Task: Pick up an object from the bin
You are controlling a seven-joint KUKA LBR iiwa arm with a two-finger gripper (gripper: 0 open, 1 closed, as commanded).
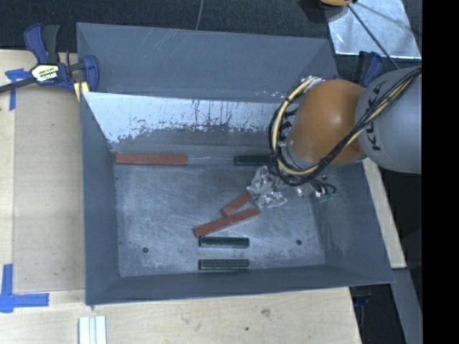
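My gripper (264,189) is low in the bin's right half, under the arm's orange cover. Its tip is right at the upper end of a short red-brown bar (240,206), which lies aslant. Just below and left of that lies a longer red-brown bar (221,223), also aslant, the two touching or overlapping. A dark green bar (224,242) lies flat a little in front of them. Whether the gripper touches the short bar I cannot tell.
A second dark green bar (224,264) lies along the front wall. A long red-brown bar (150,160) and a dark bar (251,160) lie along the foot of the back wall. The arm and its cables cover the bin's right side.
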